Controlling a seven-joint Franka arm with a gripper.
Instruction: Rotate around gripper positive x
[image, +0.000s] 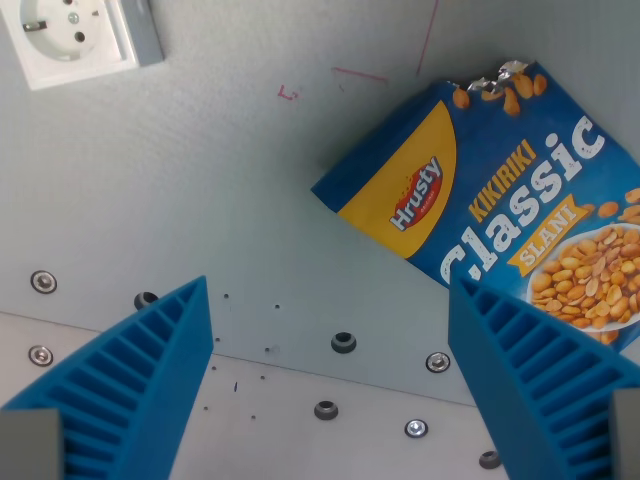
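My gripper (330, 285) is open and empty; its two blue ribbed fingers (150, 360) rise from the bottom corners of the wrist view, wide apart. A blue and yellow bag of Hrusty Kikiriki Classic peanuts (500, 210) lies flat on the grey surface at the wrist view's right, tilted, its crimped top edge near the upper right. The right finger overlaps the bag's lower part in the picture; I cannot tell whether it touches it. Nothing is between the fingers.
A white wall socket (70, 35) in a grey frame sits at the top left. Several screws and bolt holes (343, 342) dot the grey plate along a seam near the bottom. Faint red marks (288, 93) are drawn on the surface at the top middle.
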